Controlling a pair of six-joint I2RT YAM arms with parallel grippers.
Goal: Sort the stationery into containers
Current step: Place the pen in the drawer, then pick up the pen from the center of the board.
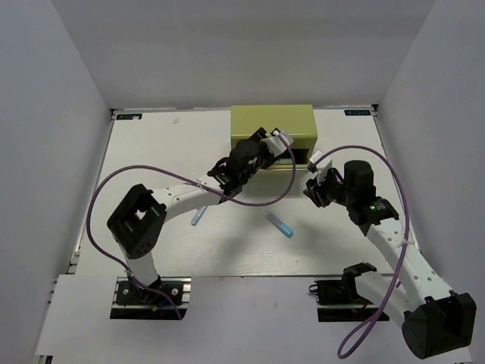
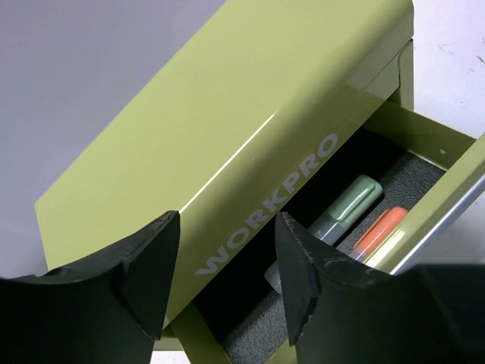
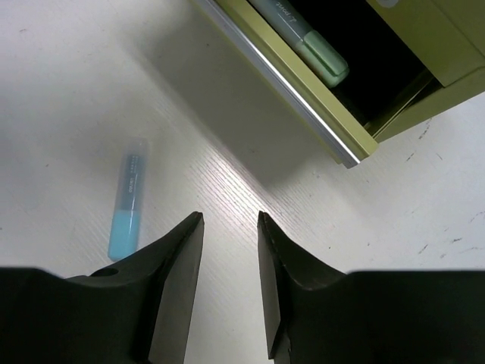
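left gripper [image 2: 227,220] released — at chest [image 2: 227,98]; right gripper [image 3: 229,218] released, empty (blue pen [image 3: 125,208] nearby)

Orange-tipped pen [image 2: 377,230] half behind the drawer front [image 2: 455,186]

Left arm [image 1: 178,199]: stretching forward and slanting toward the right arm's side.
Left gripper [image 2: 227,231]: pointing away from the bases, jaws standing apart, holding nothing.
Right arm [image 1: 394,243]: leaning forward and inward, elbow bending.
Right gripper [image 3: 229,227]: slanting inward, jaws standing narrowly apart, gripping nothing.
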